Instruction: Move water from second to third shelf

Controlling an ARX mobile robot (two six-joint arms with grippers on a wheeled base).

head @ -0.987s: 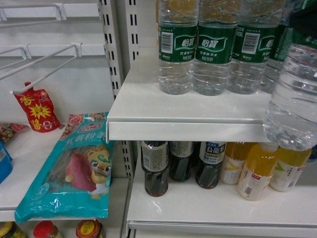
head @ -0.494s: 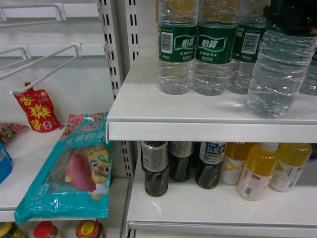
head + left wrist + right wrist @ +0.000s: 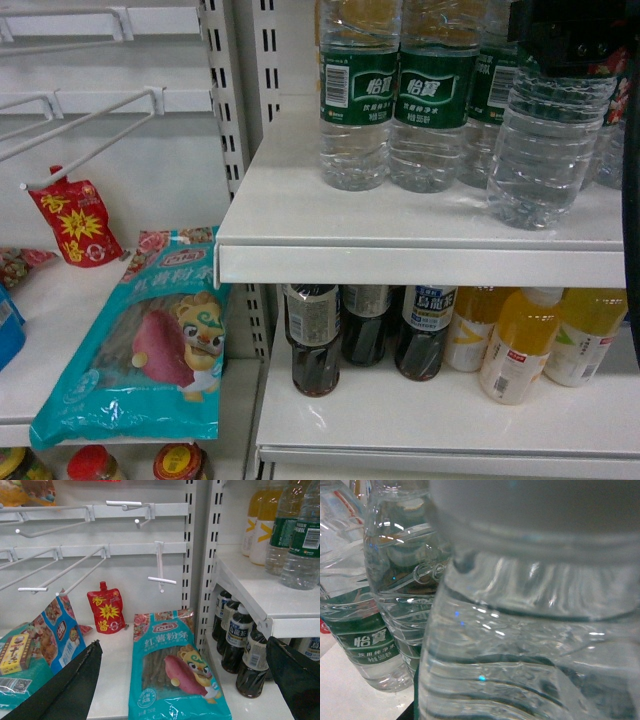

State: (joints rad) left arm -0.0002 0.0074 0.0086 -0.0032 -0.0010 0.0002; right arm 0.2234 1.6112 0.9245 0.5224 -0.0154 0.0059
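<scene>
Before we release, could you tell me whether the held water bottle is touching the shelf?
Cannot tell: in the head view the water bottle sits at the shelf surface, but no gap or contact shows plainly.

Clear ribbed water bottle upright on shelf.

The top edge of the head view is cutting off the caps of the green-label bottles on the upper shelf. The right pincer is also running past that edge, so its fingers are not showing. It is hiding the top of the water bottle. In the right wrist view that bottle is filling the picture and looking blurry. In the left wrist view, only two dark finger tips are showing at the bottom edge.
</scene>
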